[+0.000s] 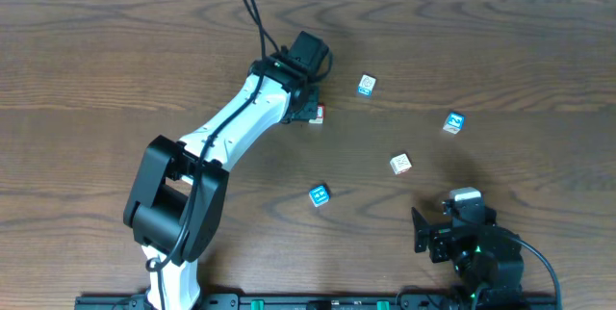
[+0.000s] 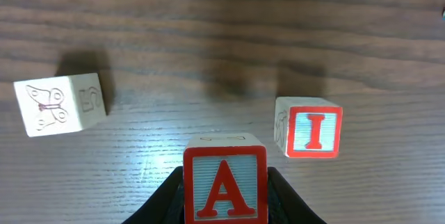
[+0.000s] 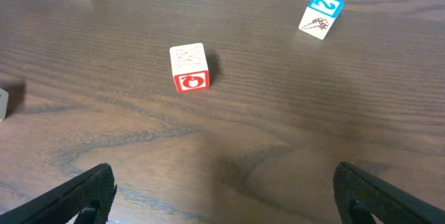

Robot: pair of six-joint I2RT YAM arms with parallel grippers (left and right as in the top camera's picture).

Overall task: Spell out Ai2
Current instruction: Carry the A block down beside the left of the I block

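The left pincer (image 2: 225, 206) grips the small red-edged white wooden cube with a red A (image 2: 224, 182); the right pincer (image 3: 229, 196) is wide open.
A red-edged white cube with a red I (image 2: 309, 128) sits on the brown wooden table (image 1: 96, 60), a little to the right of the A cube and not touching it. Farther right rests the bright blue cube showing 2 (image 1: 454, 122). The right pincer holds nothing.

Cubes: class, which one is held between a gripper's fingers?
The red-edged A cube, clamped in the left gripper; the I cube beside it and the blue 2 cube lie free.
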